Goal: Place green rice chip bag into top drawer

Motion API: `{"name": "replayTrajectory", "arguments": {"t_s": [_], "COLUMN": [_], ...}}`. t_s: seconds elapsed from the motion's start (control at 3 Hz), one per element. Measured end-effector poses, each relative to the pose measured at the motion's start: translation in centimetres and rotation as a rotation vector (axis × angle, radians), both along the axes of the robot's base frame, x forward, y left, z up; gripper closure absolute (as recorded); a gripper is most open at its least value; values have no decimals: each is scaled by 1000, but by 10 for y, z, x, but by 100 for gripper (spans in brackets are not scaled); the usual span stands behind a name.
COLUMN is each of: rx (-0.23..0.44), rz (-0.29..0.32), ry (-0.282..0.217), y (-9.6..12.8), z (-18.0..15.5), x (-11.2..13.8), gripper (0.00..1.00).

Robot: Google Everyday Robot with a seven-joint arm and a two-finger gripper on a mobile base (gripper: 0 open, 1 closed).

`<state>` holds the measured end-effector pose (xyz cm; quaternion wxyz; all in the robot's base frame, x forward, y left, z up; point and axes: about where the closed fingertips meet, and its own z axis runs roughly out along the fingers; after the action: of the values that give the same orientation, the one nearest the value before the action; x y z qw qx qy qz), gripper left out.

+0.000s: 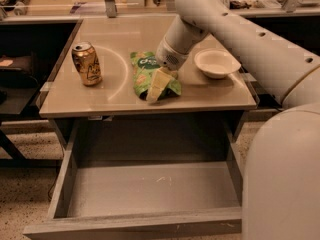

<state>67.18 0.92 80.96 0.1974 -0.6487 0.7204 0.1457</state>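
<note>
The green rice chip bag (144,70) lies flat on the tan table (107,98), near its middle. My gripper (156,86) hangs from the white arm that comes in from the upper right. It is down on the near end of the bag and covers part of it. The top drawer (150,189) is pulled out below the table's front edge. Its grey floor is bare.
A gold drink can (87,64) stands upright on the table, left of the bag. A white bowl (216,63) sits to the right of the bag. My white arm and body fill the right side of the view. Dark shelving stands at the left.
</note>
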Motion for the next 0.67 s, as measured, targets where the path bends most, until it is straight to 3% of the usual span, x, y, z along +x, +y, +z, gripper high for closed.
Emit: {"name": "replayTrajectory", "arguments": {"t_s": [0.67], "rx": [0], "rz": [0], "ry": [0], "y": [0], "z": [0], "x": [0], "gripper": [65]}}
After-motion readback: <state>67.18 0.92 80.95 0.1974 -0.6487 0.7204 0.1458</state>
